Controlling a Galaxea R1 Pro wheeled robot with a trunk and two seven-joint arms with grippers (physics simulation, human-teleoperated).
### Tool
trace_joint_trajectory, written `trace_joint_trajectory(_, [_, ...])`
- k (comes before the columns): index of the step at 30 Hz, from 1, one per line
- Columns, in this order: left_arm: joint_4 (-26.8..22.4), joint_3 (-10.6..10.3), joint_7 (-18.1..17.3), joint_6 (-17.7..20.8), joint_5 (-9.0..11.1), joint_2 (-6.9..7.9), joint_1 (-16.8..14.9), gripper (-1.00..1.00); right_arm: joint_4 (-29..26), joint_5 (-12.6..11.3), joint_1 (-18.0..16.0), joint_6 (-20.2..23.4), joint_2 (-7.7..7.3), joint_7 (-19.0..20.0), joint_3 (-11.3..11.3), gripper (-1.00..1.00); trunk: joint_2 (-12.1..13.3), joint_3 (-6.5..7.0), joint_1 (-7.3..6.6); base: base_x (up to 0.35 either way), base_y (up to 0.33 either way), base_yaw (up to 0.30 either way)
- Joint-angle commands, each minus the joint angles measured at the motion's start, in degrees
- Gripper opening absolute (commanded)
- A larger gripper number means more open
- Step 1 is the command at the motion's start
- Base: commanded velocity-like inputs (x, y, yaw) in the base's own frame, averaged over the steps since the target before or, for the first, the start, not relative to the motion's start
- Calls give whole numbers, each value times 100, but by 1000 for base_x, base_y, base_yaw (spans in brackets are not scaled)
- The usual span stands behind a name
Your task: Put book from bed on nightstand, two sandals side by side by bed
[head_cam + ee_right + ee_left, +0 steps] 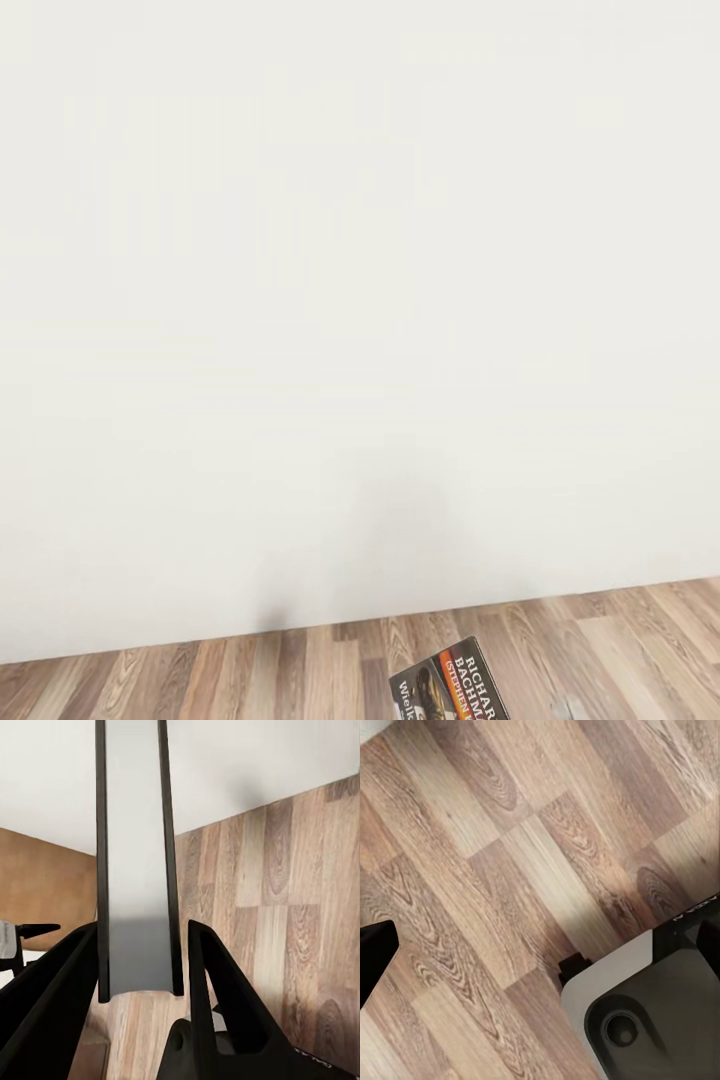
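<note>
Right gripper (139,967) is clenched on the book (135,862): in the right wrist view I see its two black fingers (214,975), one on each side of the thin volume, and the book stands up between them, edge-on to the camera, with the pale page block between two dark cover lines. In the head view the same book (450,685) shows at the lower edge of the picture, tilted, its dark cover with an orange-red picture and white letters facing me. It is held in the air in front of the wood-plank floor (250,675), so it is off the bed and not on any nightstand.

Most of the head view is a plain white wall (350,300), which meets the floor low in the picture. A soft grey shadow lies on the wall just above the floor line.

The left gripper is open. In the left wrist view a black tip (373,952) comes in at each side edge, left and right, and the two fingers are wide apart. At the lower right corner of that view I see a part of the robot body (652,1012), white and dark grey, with a round hole in it.
</note>
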Motion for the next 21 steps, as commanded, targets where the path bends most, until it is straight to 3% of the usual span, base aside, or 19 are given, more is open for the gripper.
trace_joint_trajectory(1, [-1,48,-21,-12,-44,1,-4,100,-5,-67,-6,61,-5,10,22,-100,-9,-10,5,314,0,-31])
trace_joint_trajectory(7, [-1,48,-20,-12,-44,1,-4,100,-2,-67,-6,61,-5,24,22,-100,-9,-10,5,231,0,-209])
trace_joint_trajectory(21, [-1,48,-23,-12,-44,1,-4,100,-6,-66,-6,61,-5,17,20,-100,-9,-10,5,12,0,-271])
